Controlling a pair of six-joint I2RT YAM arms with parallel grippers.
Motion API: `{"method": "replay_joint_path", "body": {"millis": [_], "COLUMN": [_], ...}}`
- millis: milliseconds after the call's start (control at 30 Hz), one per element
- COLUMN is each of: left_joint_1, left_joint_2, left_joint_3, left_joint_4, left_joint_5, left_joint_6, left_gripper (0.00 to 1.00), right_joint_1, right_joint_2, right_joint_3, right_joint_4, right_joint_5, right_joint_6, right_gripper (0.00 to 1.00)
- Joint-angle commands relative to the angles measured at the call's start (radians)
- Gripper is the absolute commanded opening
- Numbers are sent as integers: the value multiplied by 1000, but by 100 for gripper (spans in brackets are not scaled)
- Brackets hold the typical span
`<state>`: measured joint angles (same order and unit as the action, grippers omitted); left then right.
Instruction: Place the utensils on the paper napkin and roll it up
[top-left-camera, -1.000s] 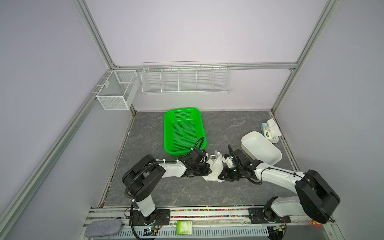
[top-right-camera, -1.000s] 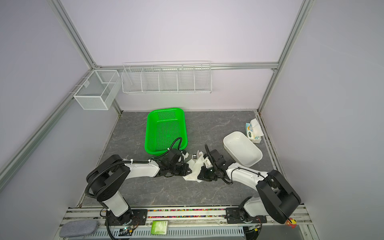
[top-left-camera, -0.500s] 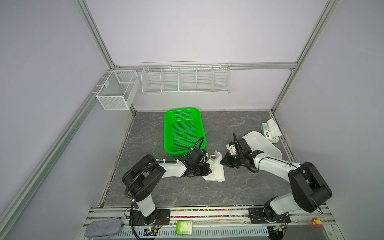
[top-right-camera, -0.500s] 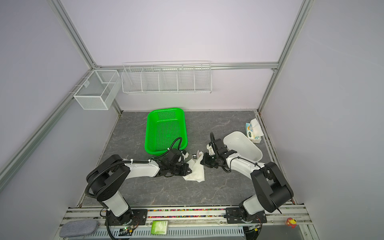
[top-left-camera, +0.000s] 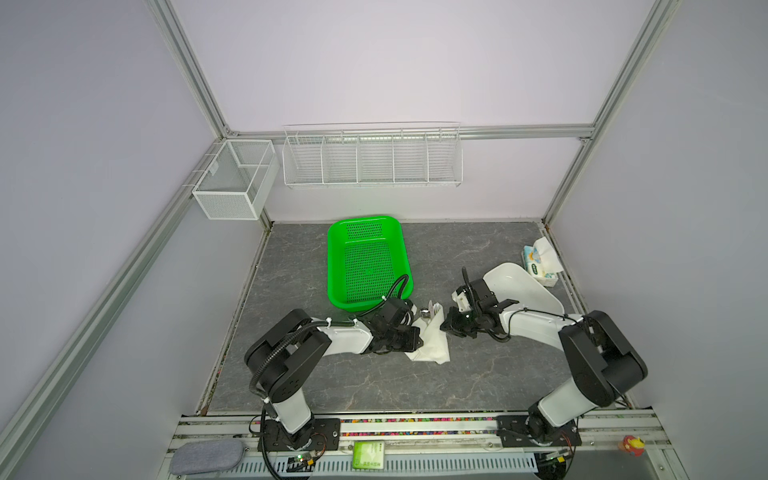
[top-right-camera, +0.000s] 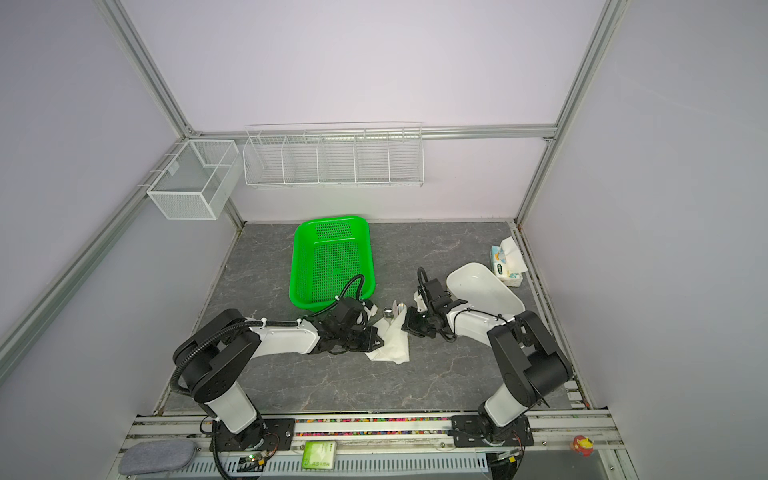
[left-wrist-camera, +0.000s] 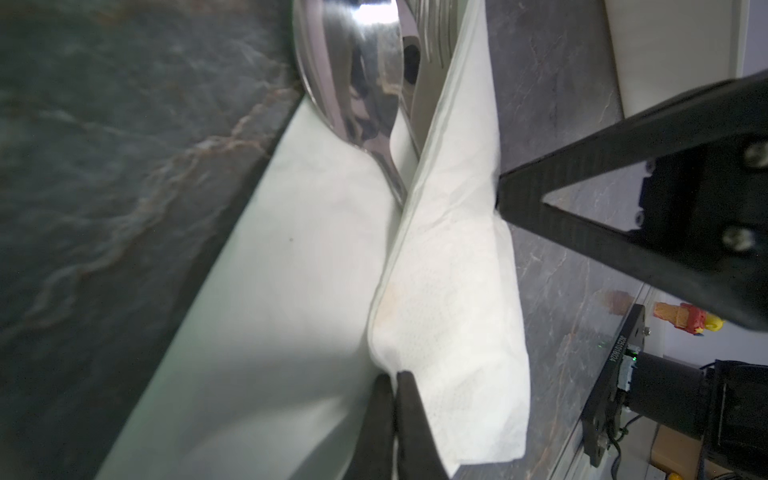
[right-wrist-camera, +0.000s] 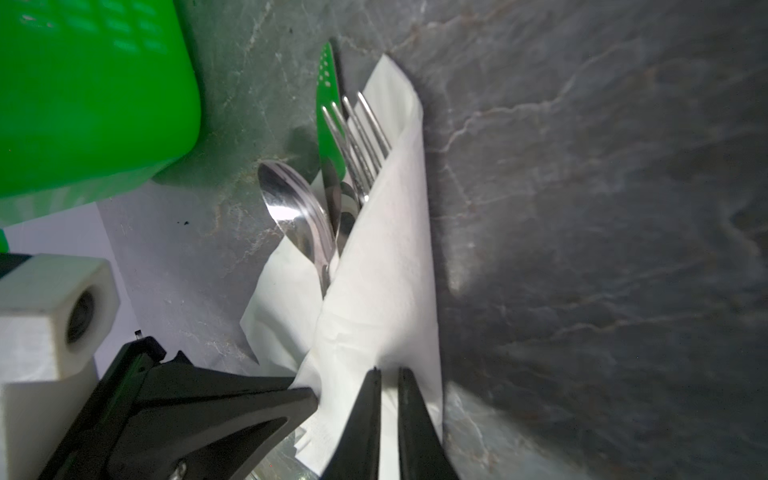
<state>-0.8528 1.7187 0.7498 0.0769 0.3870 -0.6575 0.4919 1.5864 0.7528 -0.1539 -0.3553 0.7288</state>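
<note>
Now the green basket (top-left-camera: 365, 266) stands empty, and the left gripper (left-wrist-camera: 395, 379) has its jaws squeezed together at one flank of the paper napkin (top-left-camera: 432, 347), which lies half-wrapped between both arms, long axis running away from the robot, the utensils (right-wrist-camera: 332, 187) poking out at the far end. On the opposite flank the right gripper (right-wrist-camera: 389, 372), equally near, has jaws almost together on the folded flap, pinching or pressing I cannot tell; the white tub (top-left-camera: 515, 286) beyond holds nothing.
</note>
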Motion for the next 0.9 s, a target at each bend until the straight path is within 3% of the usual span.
{"method": "replay_joint_path", "body": {"millis": [0, 700, 867], "left_joint_1": [3, 4, 3], "left_joint_2": [20, 16, 11], "left_joint_3": [21, 19, 15], "left_joint_4": [-22, -20, -22], "left_joint_5": [-2, -3, -6], "left_joint_6": [10, 13, 14], "left_gripper": [0, 0, 0], "right_joint_1": [-14, -68, -69], "right_joint_2": [-39, 189, 148], "right_joint_3": [40, 184, 180], "right_joint_4": [-29, 8, -19], "right_joint_5": [10, -13, -11], "right_joint_6": [-22, -22, -36], "right_gripper": [14, 13, 13]}}
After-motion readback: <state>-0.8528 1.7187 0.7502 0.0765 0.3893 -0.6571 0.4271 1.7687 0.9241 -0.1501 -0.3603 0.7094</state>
